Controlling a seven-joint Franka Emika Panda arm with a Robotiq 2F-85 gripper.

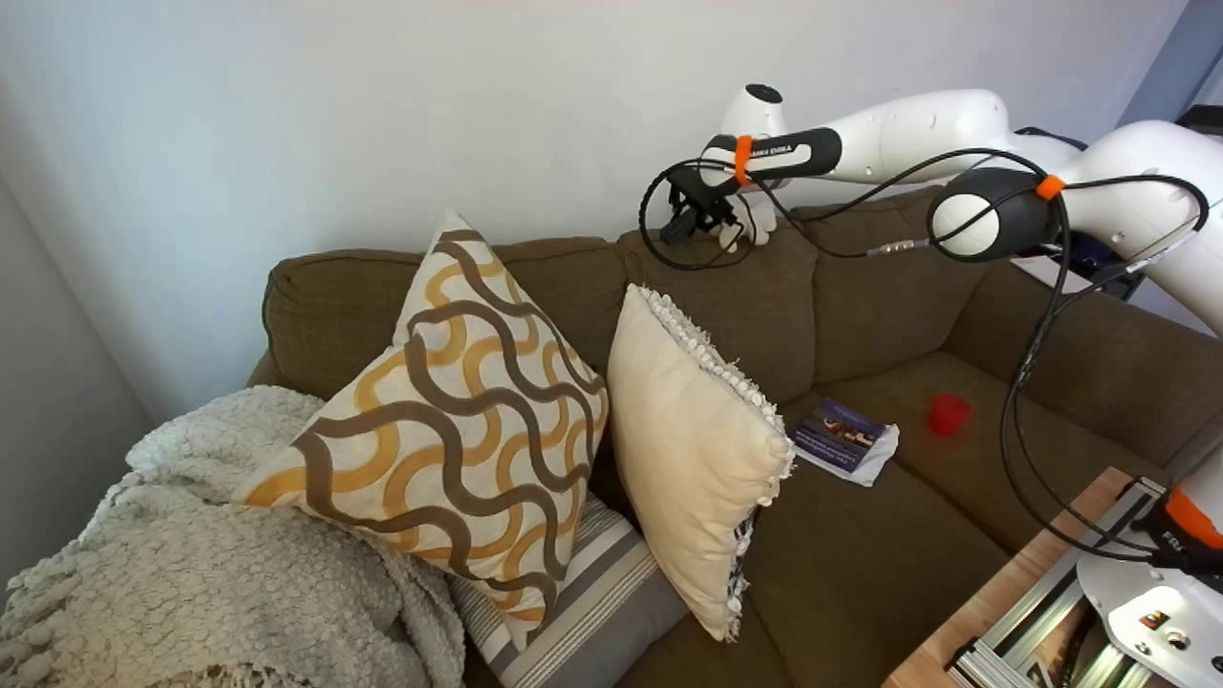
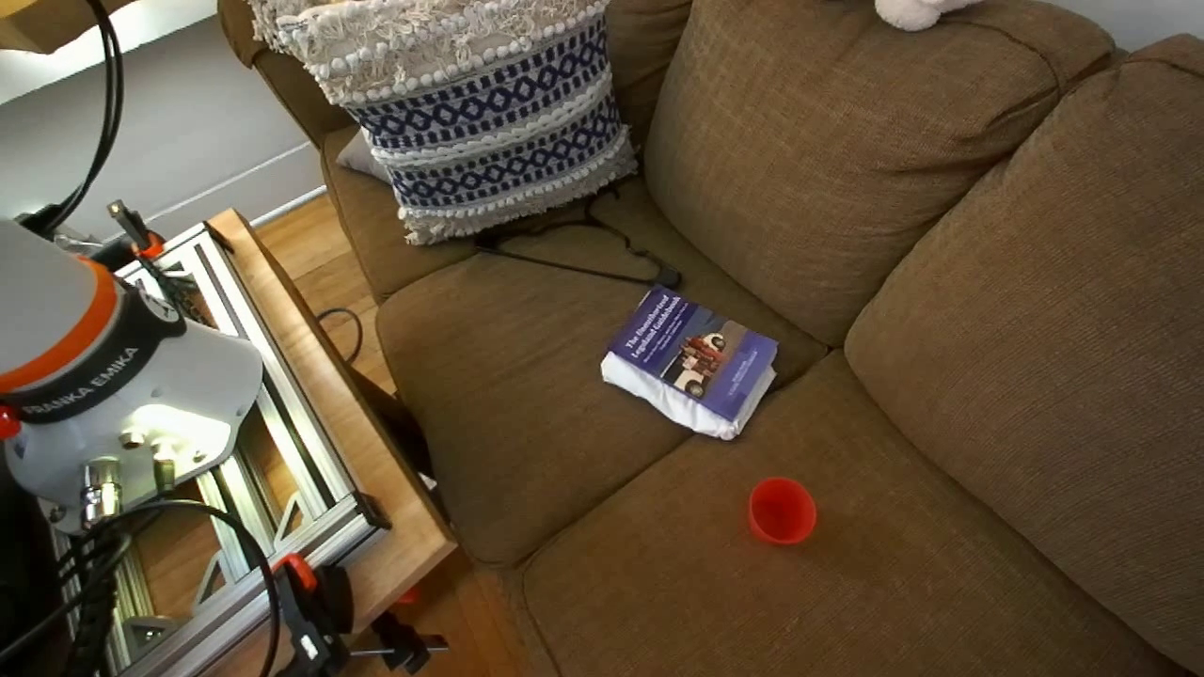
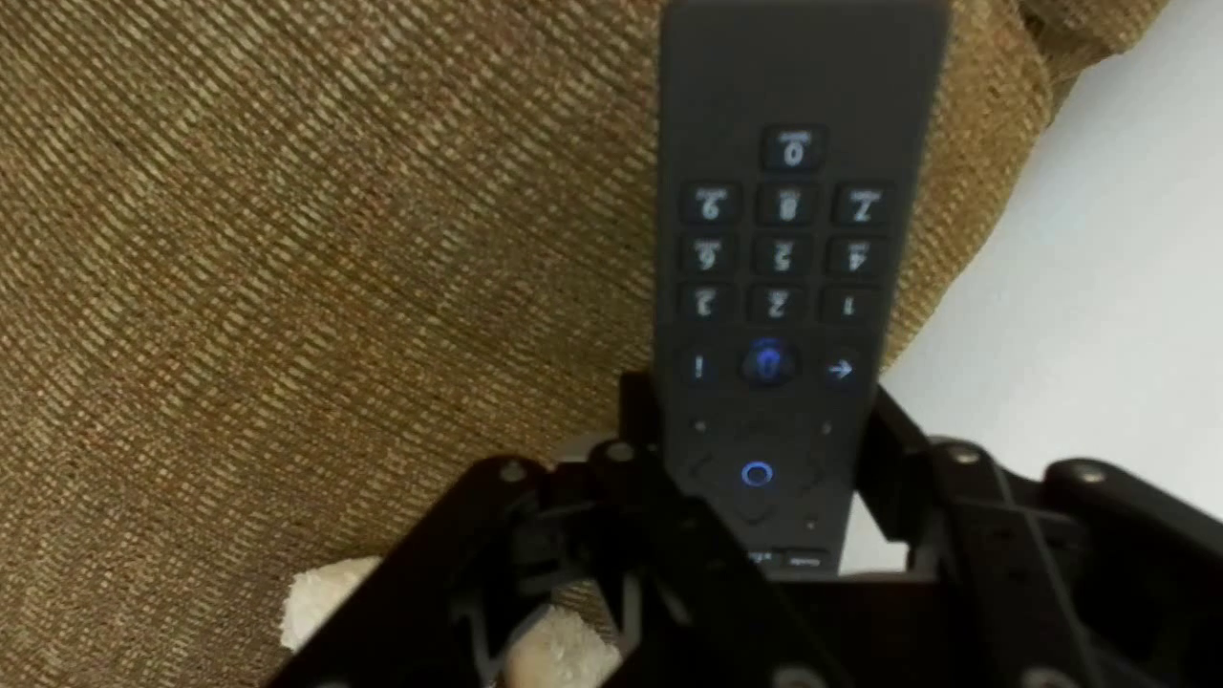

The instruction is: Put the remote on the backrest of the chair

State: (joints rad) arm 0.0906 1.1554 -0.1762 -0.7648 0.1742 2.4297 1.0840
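Note:
The remote point(image 3: 779, 277) is dark grey with number keys and a blue ring. In the wrist view my gripper point(image 3: 760, 444) is shut on its long sides, with a finger on each side. The chair is a large olive-brown sofa; it shows in both exterior views point(image 1: 889, 306) point(image 2: 1025, 376), and its fabric point(image 3: 287, 239) lies beneath the remote in the wrist view. In an exterior view my gripper point(image 1: 690, 218) is over the top edge of the middle backrest cushion. The remote is hard to make out there. Whether it touches the fabric I cannot tell.
A white fluffy toy point(image 1: 750, 227) sits on the backrest top beside my gripper. The wall point(image 1: 535, 124) stands right behind the backrest. A cream pillow point(image 1: 683, 449), a patterned pillow point(image 1: 478, 420), a blue book point(image 2: 696, 353) and a red cup point(image 2: 783, 511) are on the sofa.

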